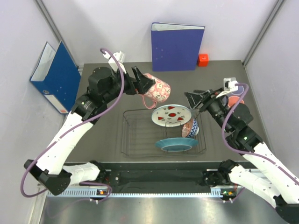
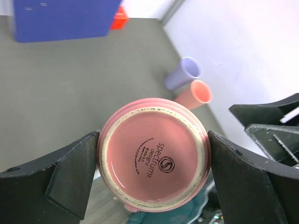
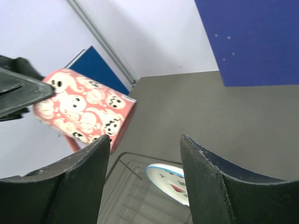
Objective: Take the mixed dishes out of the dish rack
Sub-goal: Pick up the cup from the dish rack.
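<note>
A dark grey table [image 1: 187, 81] stands between pale, evenly lit walls [image 1: 117, 23] — metal posts [image 1: 56, 32] at the corners. One blue binder [image 1: 176, 46] stands against the back wall (small red cube [image 1: 202, 59] just beside it); a second binder [image 1: 56, 77] leans at left.

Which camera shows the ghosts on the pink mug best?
The right wrist view: the pink mug is close and side-on, ghost faces clear. The top view shows it small, in the left gripper. The left wrist view shows only its bottom.
</note>
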Action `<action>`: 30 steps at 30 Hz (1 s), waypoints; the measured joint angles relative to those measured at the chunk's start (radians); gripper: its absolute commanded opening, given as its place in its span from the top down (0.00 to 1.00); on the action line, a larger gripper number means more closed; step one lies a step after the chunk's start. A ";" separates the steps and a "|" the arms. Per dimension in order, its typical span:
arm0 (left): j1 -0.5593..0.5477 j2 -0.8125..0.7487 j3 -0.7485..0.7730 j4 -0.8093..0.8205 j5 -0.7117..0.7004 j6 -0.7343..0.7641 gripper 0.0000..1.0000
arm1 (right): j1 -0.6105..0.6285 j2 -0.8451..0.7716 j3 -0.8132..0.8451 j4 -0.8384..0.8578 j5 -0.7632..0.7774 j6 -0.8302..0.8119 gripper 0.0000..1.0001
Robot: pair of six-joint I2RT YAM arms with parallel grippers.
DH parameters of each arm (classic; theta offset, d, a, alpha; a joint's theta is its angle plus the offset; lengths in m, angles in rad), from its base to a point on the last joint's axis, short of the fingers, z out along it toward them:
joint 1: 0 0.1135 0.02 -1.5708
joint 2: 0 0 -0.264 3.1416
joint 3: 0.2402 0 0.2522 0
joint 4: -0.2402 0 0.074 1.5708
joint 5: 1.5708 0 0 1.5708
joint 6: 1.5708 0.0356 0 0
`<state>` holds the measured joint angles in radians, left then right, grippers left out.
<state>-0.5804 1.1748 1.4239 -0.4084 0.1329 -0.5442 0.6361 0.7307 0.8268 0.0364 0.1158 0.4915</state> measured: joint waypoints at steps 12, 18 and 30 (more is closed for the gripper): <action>0.023 0.013 -0.053 0.194 0.163 -0.117 1.00 | -0.176 -0.061 -0.094 0.222 -0.293 0.198 0.30; 0.029 0.013 -0.069 0.254 0.182 -0.144 1.00 | -0.241 -0.007 -0.200 0.420 -0.472 0.401 0.23; 0.030 0.013 -0.101 0.300 0.204 -0.167 1.00 | -0.241 0.162 -0.277 0.823 -0.640 0.669 0.21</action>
<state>-0.5503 1.1877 1.3224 -0.1085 0.3367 -0.7109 0.3946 0.8928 0.5495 0.8597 -0.5240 1.1603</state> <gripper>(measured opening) 0.946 0.788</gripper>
